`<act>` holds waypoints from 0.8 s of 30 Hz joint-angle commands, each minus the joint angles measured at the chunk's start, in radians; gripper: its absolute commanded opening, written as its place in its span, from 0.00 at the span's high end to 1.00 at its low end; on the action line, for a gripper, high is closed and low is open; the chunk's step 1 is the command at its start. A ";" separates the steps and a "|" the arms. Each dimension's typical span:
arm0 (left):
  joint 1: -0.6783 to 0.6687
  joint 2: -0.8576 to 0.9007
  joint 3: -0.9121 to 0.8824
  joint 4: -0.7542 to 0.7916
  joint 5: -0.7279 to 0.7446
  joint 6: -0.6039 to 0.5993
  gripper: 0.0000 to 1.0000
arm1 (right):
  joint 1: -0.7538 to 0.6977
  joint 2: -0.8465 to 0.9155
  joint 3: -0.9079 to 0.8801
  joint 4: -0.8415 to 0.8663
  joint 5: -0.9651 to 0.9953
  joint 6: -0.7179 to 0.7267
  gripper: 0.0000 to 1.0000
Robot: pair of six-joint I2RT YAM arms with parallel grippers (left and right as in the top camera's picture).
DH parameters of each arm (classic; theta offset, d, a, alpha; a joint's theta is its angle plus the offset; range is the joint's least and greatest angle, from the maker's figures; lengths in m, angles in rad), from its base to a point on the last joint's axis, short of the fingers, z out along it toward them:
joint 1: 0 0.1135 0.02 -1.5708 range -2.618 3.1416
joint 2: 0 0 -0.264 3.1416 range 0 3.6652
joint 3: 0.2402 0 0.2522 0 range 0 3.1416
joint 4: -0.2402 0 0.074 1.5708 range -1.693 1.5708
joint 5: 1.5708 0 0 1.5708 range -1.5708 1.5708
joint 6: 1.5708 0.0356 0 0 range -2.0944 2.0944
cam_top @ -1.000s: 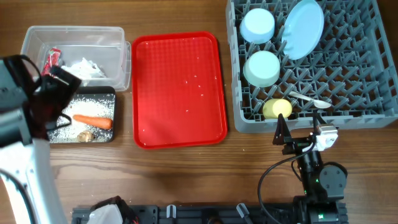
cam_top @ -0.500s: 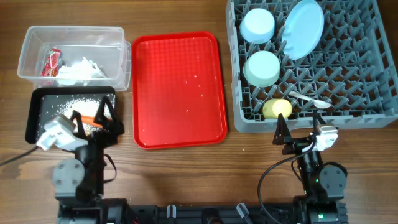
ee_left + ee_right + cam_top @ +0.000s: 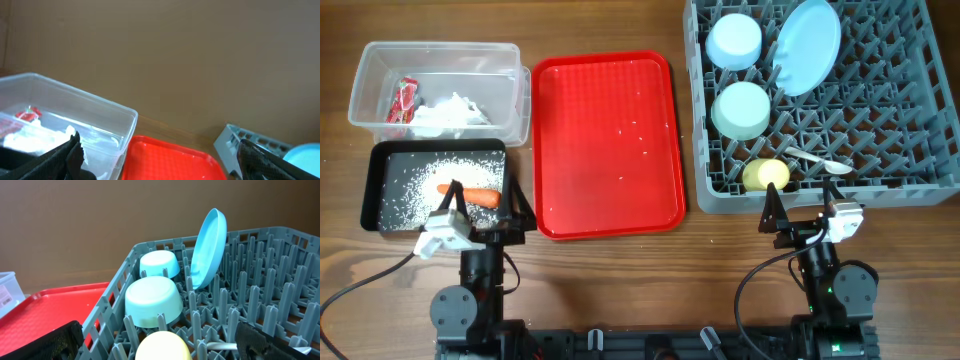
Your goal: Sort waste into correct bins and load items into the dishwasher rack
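Our left gripper (image 3: 482,208) and right gripper (image 3: 800,200) are spread wide and hold nothing. The carrot (image 3: 470,194) lies in the black tray (image 3: 370,190) on the rice (image 3: 405,190). It looks light, hard and smooth, so we would pinch it across its middle.

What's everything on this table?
clear tub: 1, transparent, left
wrapper: 1, red-white, tub
tissue: 1, white, tub
black tray: 1, black, near tub
rice grains: many, white, black tray
carrot: 1, orange, black tray
red tray: 1, red, centre
rack: 1, grey, right
blue bowl: 1, light blue, rack
green bowl: 1, pale green, rack
plate: 1, light blue, upright, rack
cup: 1, yellow, rack
spoon: 1, white, rack
table: 1, brown wood
left fingers: 2, black, open, at black tray
right fingers: 2, black, open, rack front
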 commanded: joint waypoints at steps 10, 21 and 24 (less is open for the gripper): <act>-0.005 -0.047 -0.070 -0.048 0.045 0.079 0.00 | 0.004 -0.008 -0.001 0.002 0.014 0.014 0.00; -0.005 -0.056 -0.146 -0.071 0.049 0.078 0.00 | 0.004 -0.008 -0.001 0.002 0.014 0.014 0.00; -0.005 -0.056 -0.146 -0.103 0.053 0.078 0.00 | 0.004 -0.008 -0.001 0.002 0.014 0.014 0.00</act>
